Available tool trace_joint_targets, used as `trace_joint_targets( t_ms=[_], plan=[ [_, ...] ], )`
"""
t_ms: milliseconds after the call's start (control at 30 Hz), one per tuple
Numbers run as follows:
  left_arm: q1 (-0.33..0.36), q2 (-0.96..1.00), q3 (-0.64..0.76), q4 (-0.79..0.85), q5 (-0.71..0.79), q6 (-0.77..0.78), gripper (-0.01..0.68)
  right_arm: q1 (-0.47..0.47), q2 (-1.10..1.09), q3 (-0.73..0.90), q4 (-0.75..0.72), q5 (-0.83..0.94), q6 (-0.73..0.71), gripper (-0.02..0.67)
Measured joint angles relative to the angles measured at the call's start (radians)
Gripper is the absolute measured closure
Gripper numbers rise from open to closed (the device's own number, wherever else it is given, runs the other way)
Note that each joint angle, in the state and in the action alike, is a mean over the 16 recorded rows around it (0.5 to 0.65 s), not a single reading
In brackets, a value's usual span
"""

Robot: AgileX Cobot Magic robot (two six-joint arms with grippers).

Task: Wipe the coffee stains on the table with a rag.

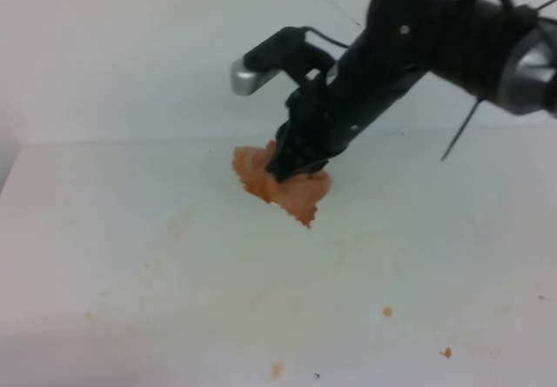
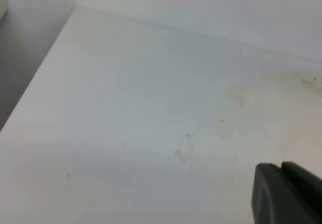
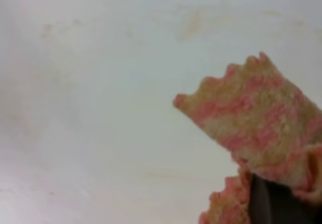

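Note:
The rag [image 1: 294, 190] is a salmon-pink, stained, wrinkly cloth held up above the white table [image 1: 157, 256] near its back middle. My right gripper [image 1: 285, 168] comes down on it from the upper right and is shut on the rag, holding it off the surface. The right wrist view shows the rag [image 3: 256, 113] bunched against a dark finger [image 3: 271, 206]. Small brown specks of the coffee stains [image 1: 387, 311] lie at the front right, and faint yellowish smears [image 2: 236, 95] show in the left wrist view. Only a dark part of my left gripper [image 2: 287, 196] shows, at that view's lower right corner.
A pale wall [image 1: 130, 48] with a thin dark scratch [image 1: 332, 4] rises behind the table. The table's left edge [image 2: 35, 93] drops off beside a grey gap. More specks [image 1: 446, 352] sit near the front edge.

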Motion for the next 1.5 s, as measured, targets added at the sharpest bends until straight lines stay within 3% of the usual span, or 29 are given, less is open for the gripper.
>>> trace_joint_targets(
  t_ms=[267, 533, 733, 933, 1033, 1167, 1500],
  plan=[
    [0.000, 0.000, 0.000, 0.000, 0.000, 0.000, 0.672, -0.113, -0.203, 0.343, -0.016, -0.180, 0.014, 0.604],
    [0.000, 0.000, 0.000, 0.000, 0.000, 0.000, 0.672, -0.164, -0.286, 0.627, -0.016, -0.337, 0.021, 0.579],
    [0.000, 0.000, 0.000, 0.000, 0.000, 0.000, 0.672, -0.169, -0.307, 0.680, -0.021, -0.352, 0.028, 0.463],
    [0.000, 0.000, 0.000, 0.000, 0.000, 0.000, 0.672, -0.169, -0.359, 0.643, -0.036, -0.294, 0.035, 0.319],
    [0.000, 0.000, 0.000, 0.000, 0.000, 0.000, 0.672, -0.169, -0.404, 0.609, -0.046, -0.242, 0.037, 0.279],
    [0.000, 0.000, 0.000, 0.000, 0.000, 0.000, 0.672, -0.169, -0.484, 0.560, -0.069, -0.165, 0.046, 0.320],
    [0.000, 0.000, 0.000, 0.000, 0.000, 0.000, 0.672, -0.169, -0.713, 0.485, -0.128, -0.030, 0.132, 0.575]
  ],
)
